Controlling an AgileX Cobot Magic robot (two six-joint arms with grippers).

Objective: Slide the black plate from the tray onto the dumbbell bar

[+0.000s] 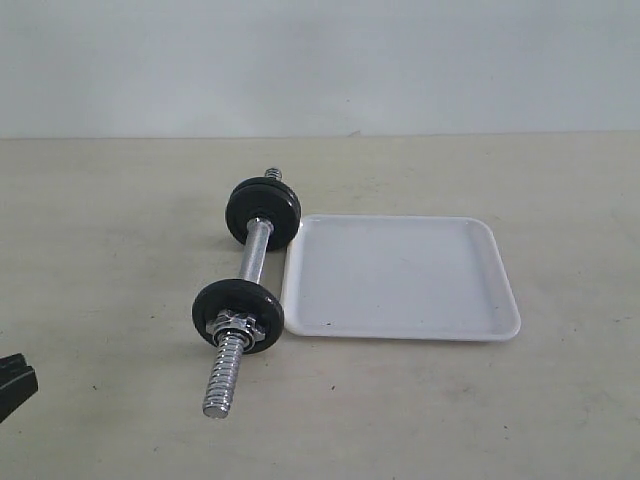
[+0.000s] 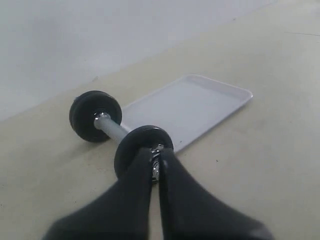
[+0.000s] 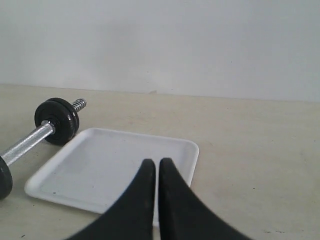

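Note:
The dumbbell bar (image 1: 255,252) lies on the table just left of the white tray (image 1: 400,275). It points from back to front. One black plate (image 1: 237,313) sits on its near end behind a chrome star nut (image 1: 235,327), and two black plates sit together on its far end. The tray (image 3: 115,170) has nothing in it. My left gripper (image 1: 14,383) is shut and empty at the lower left, well short of the bar's threaded tip (image 1: 224,382). In its wrist view the left gripper (image 2: 156,152) points at the near plate (image 2: 142,145). My right gripper (image 3: 156,164) is shut and empty, with the tray beyond its tips.
A pale beige table (image 1: 520,400) runs back to a plain white wall (image 1: 320,60). The tray's left rim (image 1: 289,280) almost touches the bar's plates.

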